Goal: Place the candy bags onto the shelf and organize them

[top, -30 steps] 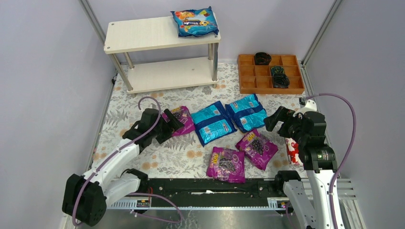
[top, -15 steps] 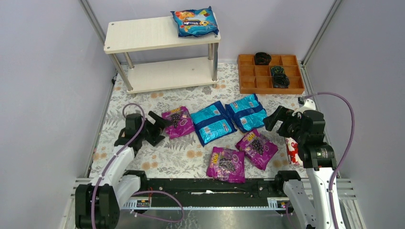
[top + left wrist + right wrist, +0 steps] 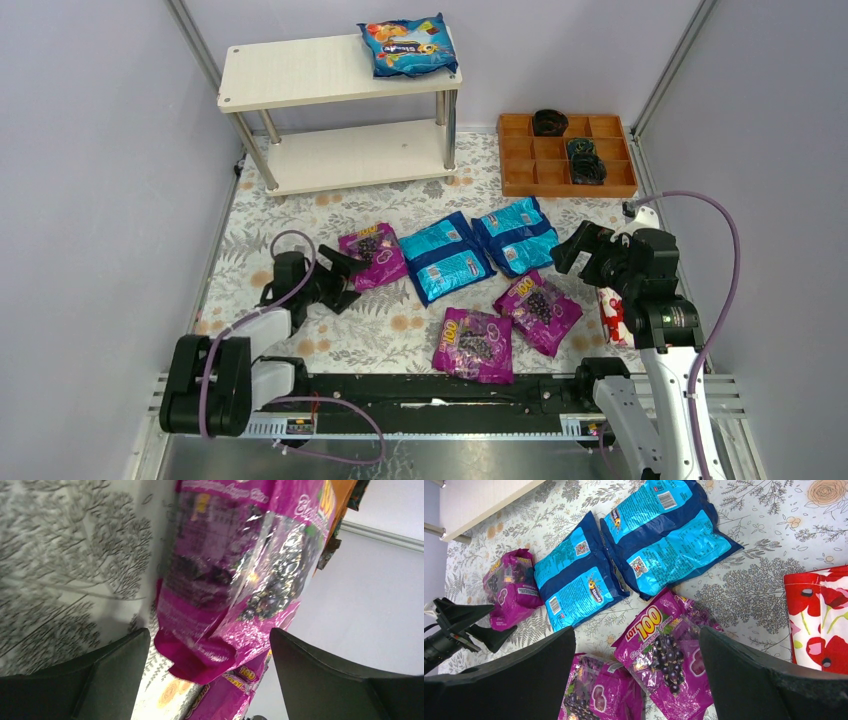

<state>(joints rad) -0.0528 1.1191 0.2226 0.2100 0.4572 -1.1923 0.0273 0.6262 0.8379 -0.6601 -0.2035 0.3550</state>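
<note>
Has lowered the left gripper (image 3: 343,270) at 7 o'clock, jaws spread wide and empty, just short of the nearest purple bag (image 3: 373,256). Keeps the right gripper (image 3: 572,252) wide open and empty over at 3 o'clock. Shows one blue bag (image 3: 408,46) on the shelf (image 3: 300,72) top board, at 12 o'clock.

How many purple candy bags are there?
3. One purple bag lies before the left gripper; a second purple bag at front centre; a third purple bag beside it.
</note>
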